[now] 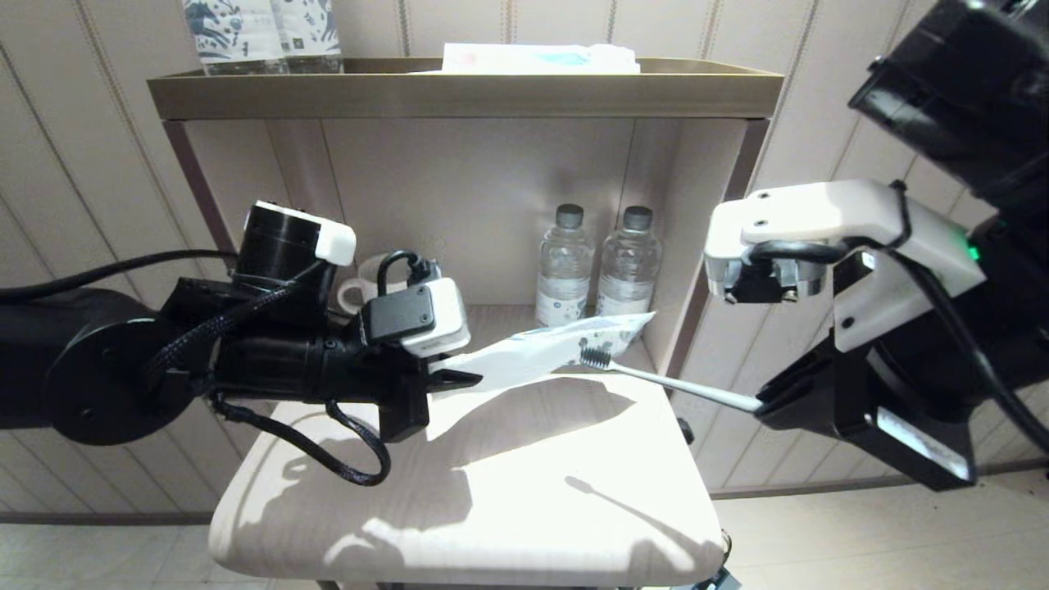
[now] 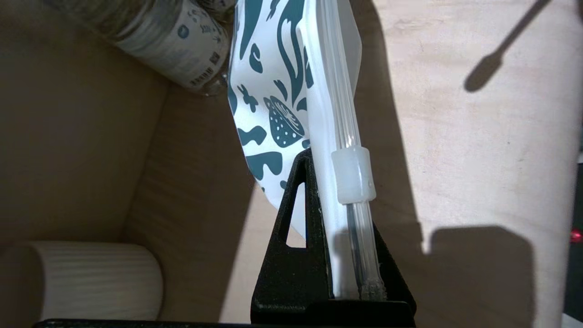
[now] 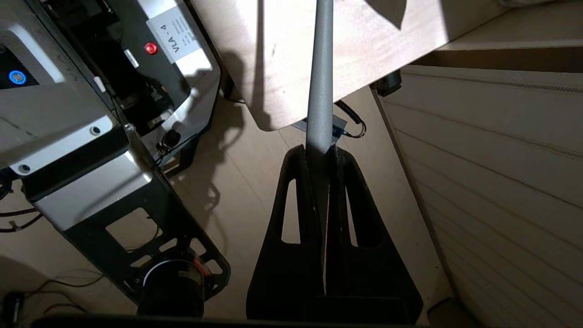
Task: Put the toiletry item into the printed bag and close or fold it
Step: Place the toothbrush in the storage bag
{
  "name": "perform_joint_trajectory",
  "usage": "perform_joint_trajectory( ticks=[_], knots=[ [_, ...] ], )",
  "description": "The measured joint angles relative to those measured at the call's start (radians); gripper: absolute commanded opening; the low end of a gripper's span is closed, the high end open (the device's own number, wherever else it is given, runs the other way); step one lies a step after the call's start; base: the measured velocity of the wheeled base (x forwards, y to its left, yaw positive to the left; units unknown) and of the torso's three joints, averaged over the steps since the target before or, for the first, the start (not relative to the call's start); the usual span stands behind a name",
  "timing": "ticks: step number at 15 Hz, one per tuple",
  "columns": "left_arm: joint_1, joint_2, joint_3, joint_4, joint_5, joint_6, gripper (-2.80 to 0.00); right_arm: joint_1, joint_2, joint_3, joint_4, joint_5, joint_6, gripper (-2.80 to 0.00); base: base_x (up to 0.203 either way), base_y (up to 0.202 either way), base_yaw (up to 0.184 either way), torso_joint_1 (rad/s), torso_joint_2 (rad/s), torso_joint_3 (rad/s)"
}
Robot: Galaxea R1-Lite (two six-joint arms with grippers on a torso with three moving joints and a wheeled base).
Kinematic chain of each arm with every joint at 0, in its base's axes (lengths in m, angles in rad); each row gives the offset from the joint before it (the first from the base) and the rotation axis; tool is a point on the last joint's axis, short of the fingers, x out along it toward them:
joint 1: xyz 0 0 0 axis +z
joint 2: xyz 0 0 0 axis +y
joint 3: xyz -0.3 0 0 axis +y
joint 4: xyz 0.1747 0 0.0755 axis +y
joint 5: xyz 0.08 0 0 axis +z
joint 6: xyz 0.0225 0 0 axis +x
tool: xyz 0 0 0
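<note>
The printed bag hangs level in the air over the table, and my left gripper is shut on its plain white end. In the left wrist view the bag shows its dark blue print, with the zip strip and its slider running out from my left gripper. My right gripper is shut on the tail of the toothbrush. The bristle head touches or overlaps the bag's lower edge near the printed end; I cannot tell whether it is inside. From the right wrist, the grey handle sticks out of the shut gripper.
Two water bottles and a white mug stand in the shelf recess behind the pale table. The shelf top carries blue-patterned packages and a flat white packet. The robot base is at the left in the right wrist view.
</note>
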Motion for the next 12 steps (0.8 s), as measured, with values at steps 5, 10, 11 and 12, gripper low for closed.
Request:
perform_joint_trajectory(
  ticks=[5,10,11,12],
  knots=[
    [-0.017,-0.016,0.026,-0.025,0.039,0.011,-2.8,-0.004,0.018,-0.012,0.02,0.0,0.002,-2.8,0.0,0.0,0.0,0.0,0.0,0.0],
    [-0.021,-0.028,0.041,-0.028,0.038,0.01,-2.8,-0.04,0.033,-0.012,0.015,-0.001,0.005,-2.8,0.0,0.0,0.0,0.0,0.0,0.0],
    [-0.021,-0.029,0.041,-0.028,0.037,0.01,-2.8,-0.052,0.037,-0.012,0.013,-0.001,0.004,-2.8,0.0,0.0,0.0,0.0,0.0,0.0],
    [-0.021,-0.029,0.041,-0.029,0.036,0.01,-2.8,-0.067,0.041,-0.013,0.009,-0.001,0.002,-2.8,0.0,0.0,0.0,0.0,0.0,0.0]
  ],
)
